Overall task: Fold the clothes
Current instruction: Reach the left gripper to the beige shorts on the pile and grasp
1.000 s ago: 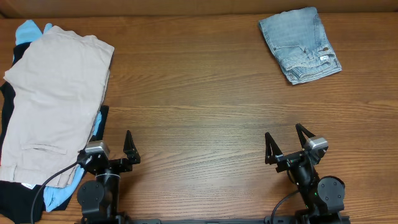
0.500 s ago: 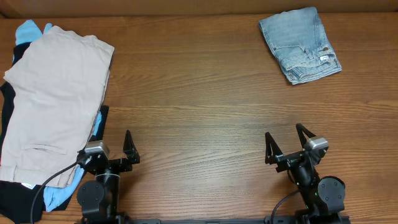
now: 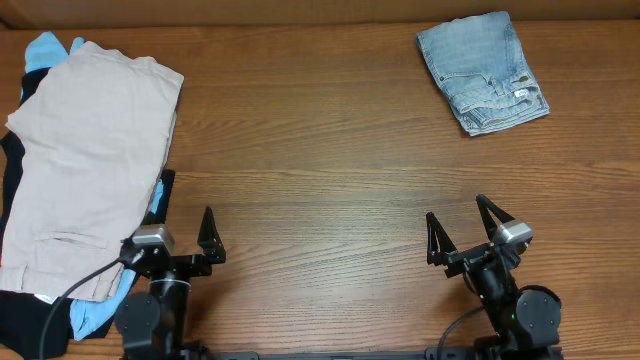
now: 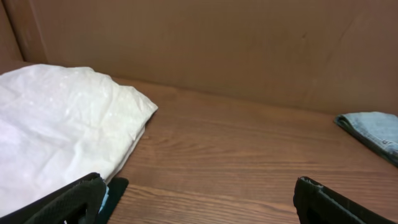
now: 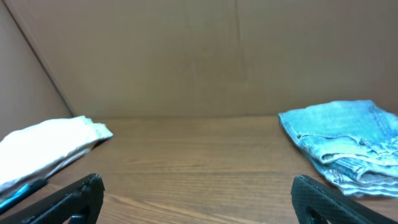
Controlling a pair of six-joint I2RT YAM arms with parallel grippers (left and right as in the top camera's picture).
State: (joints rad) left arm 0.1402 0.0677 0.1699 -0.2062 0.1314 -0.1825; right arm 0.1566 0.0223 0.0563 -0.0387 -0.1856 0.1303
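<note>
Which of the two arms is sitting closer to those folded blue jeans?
Right. The right gripper has the jeans almost straight ahead; the left gripper is far off to the side, beside the beige clothes.

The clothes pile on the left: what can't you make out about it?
Overhead: the light blue garment and the black garment lie mostly under the beige garment; the left edge also crops the black one.
Left wrist: its own fingers hide the beige garment's near edge.
How many pieces: cannot tell.
</note>
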